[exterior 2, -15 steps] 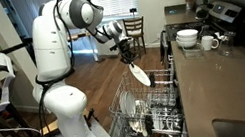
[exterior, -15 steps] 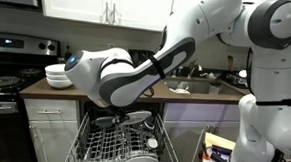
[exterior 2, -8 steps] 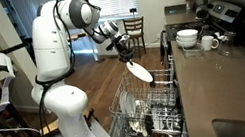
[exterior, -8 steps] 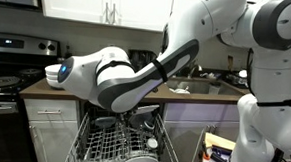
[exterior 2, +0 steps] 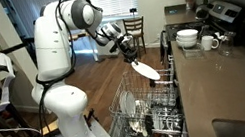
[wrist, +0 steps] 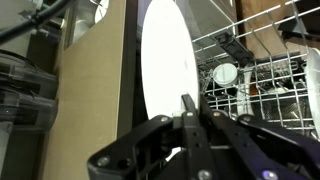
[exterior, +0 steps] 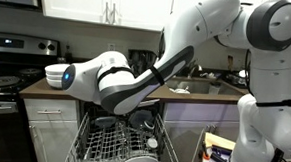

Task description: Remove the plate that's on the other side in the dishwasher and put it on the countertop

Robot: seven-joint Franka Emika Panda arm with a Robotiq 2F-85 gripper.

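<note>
My gripper (wrist: 192, 105) is shut on the rim of a white plate (wrist: 165, 60), which fills the middle of the wrist view on edge. In an exterior view the gripper (exterior 2: 130, 52) holds the plate (exterior 2: 145, 70) tilted in the air above the far end of the open dishwasher's wire rack (exterior 2: 145, 110), close to the edge of the dark countertop (exterior 2: 221, 81). The rack (wrist: 262, 80) also shows in the wrist view, right of the plate. In an exterior view the arm (exterior: 126, 80) stretches across the dishwasher (exterior: 117, 145) and hides the gripper.
White bowls (exterior 2: 188, 37) and a mug (exterior 2: 209, 42) stand on the countertop near the black stove (exterior 2: 219, 13). Dishes remain in the rack (exterior: 147, 141). A sink (exterior: 195, 86) is set into the countertop. A tan panel (wrist: 90, 90) lies left of the plate.
The gripper has carried the plate slightly up and toward the countertop, and the plate has tilted flatter. The arm's wrist has swung further left over the dishwasher.
</note>
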